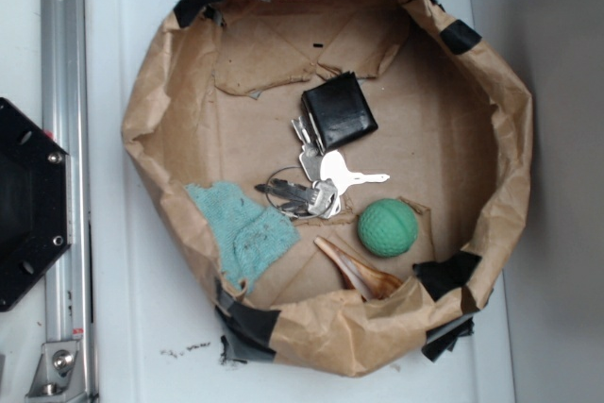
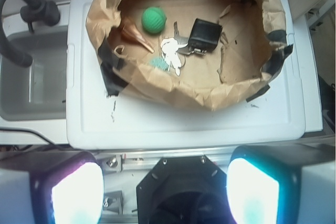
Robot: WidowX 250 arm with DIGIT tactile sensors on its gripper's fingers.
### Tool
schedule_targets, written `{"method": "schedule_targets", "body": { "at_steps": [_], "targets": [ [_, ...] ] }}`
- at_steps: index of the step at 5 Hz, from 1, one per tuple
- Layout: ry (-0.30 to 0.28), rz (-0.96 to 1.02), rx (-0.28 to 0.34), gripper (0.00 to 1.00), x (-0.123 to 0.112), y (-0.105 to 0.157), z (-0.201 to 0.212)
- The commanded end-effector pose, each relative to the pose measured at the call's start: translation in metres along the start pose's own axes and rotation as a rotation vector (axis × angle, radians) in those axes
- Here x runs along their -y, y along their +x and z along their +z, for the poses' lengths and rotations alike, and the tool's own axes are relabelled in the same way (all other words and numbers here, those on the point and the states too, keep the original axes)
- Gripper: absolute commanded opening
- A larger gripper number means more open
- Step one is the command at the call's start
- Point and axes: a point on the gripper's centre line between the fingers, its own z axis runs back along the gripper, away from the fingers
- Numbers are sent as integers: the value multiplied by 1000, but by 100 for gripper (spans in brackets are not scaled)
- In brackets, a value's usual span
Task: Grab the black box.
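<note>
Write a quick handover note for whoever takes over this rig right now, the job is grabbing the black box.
Gripper: fingers wide apart, empty, held high and well short of the paper bowl.
Black box: lies flat on the bowl floor, with the keys touching its edge. The green ball sits apart from it.
Done: nothing; box untouched.
Left: move over the box, descend, close, lift.

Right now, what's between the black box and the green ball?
The keys. In the exterior view the bunch lies between the black box and the green ball, touching the box's lower edge.
</note>
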Motion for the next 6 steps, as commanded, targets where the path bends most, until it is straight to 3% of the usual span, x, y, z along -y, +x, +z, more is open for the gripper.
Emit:
{"method": "schedule_targets", "body": {
  "at_steps": [1,2,3,4,5,6],
  "targets": [
    [0,0,0,100,0,0,0],
    [-26,-82,-9,100,-23,38,-22],
    [-16,-193,-19,100,-34,74,-43],
    [-28,-371,-73,100,-45,98,-82],
    [47,-609,-151,100,-41,107,-113],
    [69,-765,-190,100,-50,113,-140]
  ]
}}
